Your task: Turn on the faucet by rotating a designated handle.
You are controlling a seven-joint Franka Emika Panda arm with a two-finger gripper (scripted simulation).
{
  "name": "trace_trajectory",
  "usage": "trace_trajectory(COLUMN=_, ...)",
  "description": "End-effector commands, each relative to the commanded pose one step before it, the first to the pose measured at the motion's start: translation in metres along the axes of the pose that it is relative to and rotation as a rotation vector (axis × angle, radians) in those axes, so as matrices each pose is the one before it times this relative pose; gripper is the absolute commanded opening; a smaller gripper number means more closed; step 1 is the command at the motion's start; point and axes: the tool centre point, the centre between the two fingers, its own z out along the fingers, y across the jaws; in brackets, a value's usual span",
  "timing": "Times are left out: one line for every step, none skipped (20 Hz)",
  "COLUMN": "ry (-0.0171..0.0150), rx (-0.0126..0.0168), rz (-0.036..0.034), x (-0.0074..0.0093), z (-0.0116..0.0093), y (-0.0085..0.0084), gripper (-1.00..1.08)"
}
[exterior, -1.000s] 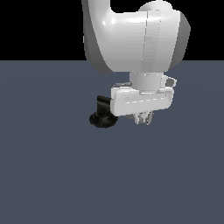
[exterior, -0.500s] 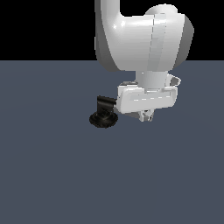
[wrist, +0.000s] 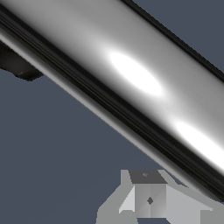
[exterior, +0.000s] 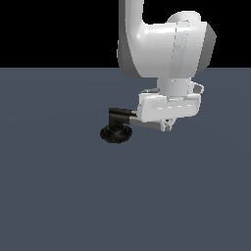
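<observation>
Chrome fills your wrist view: the shiny silver-grey cylindrical handle (wrist: 144, 83) lies right against the camera. Your white gripper (exterior: 168, 128) sits low over that bar beside the black ribbed faucet base (exterior: 115, 134) on the grey floor (exterior: 59, 196); you cannot tell whether the jaws are clenched

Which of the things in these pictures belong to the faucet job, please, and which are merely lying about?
Part of the job:
- faucet, black ribbed base and short post
- handle, chrome bar joined to the post, filling most of the wrist view
- hand, down at the handle; its fingers are mostly hidden, so open or shut is unclear

Lying about:
- nothing visible; only the grey floor
</observation>
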Motion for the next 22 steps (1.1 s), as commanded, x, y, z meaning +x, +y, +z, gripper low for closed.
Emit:
trace_trajectory(ry=0.00857, rx=-0.00192, rz=-0.02044, x=0.01596, z=-0.00057, y=-0.00225, gripper=-1.0)
trace_trajectory(ry=0.00012, rx=-0.00015, rz=0.00045, x=0.00236, z=-0.00006, y=0.00242, gripper=-1.0)
trace_trajectory(ry=0.00012, rx=-0.00015, rz=0.00045, x=0.00235, z=-0.00006, y=0.00241, gripper=-1.0)
trace_trajectory(ry=0.0, rx=0.0, rz=0.0, x=0.00248, z=0.00004, y=0.00219, gripper=-1.0)
trace_trajectory(ry=0.00017, rx=-0.00021, rz=0.00063, x=0.00226, z=-0.0001, y=0.00247, gripper=-1.0)
trace_trajectory(ry=0.00017, rx=-0.00021, rz=0.00063, x=0.00225, z=-0.0001, y=0.00246, gripper=-1.0)
trace_trajectory(ry=0.0, rx=0.0, rz=0.0, x=0.00245, z=0.00005, y=0.00216, gripper=-1.0)
trace_trajectory(ry=0.00017, rx=-0.00021, rz=0.00063, x=0.00222, z=-0.0001, y=0.00243, gripper=-1.0)
trace_trajectory(ry=0.00017, rx=-0.00021, rz=0.00063, x=0.00221, z=-0.0001, y=0.00242, gripper=-1.0)
trace_trajectory(ry=0.0, rx=0.0, rz=0.0, x=0.00241, z=0.00005, y=0.00212, gripper=-1.0)
trace_trajectory(ry=0.00017, rx=-0.00021, rz=0.00064, x=0.00218, z=-0.0001, y=0.0024, gripper=-1.0)
trace_trajectory(ry=0.0, rx=0.0, rz=0.0, x=0.00239, z=0.00005, y=0.00209, gripper=-1.0)
trace_trajectory(ry=0.00017, rx=-0.00021, rz=0.00064, x=0.00216, z=-0.00011, y=0.00238, gripper=-1.0)
trace_trajectory(ry=0.00017, rx=-0.00021, rz=0.00064, x=0.00214, z=-0.00011, y=0.00236, gripper=-1.0)
trace_trajectory(ry=0.0, rx=0.0, rz=0.0, x=0.00235, z=0.00005, y=0.00205, gripper=-1.0)
trace_trajectory(ry=0.00017, rx=-0.00021, rz=0.00064, x=0.00211, z=-0.00011, y=0.00234, gripper=-1.0)
trace_trajectory(ry=0.0, rx=0.0, rz=0.0, x=0.00232, z=0.00005, y=0.00203, gripper=-1.0)
trace_trajectory(ry=0.00024, rx=-0.0003, rz=0.0009, x=0.00199, z=-0.00017, y=0.00244, gripper=-1.0)
trace_trajectory(ry=0.0, rx=0.0, rz=0.0, x=0.00229, z=0.00005, y=0.002, gripper=-1.0)
trace_trajectory(ry=0.00017, rx=-0.00021, rz=0.00064, x=0.00205, z=-0.00011, y=0.00229, gripper=-1.0)
trace_trajectory(ry=0.0, rx=0.0, rz=0.0, x=0.00227, z=0.00005, y=0.00197, gripper=-1.0)
trace_trajectory(ry=0.00017, rx=-0.00021, rz=0.00064, x=0.00202, z=-0.00011, y=0.00227, gripper=-1.0)
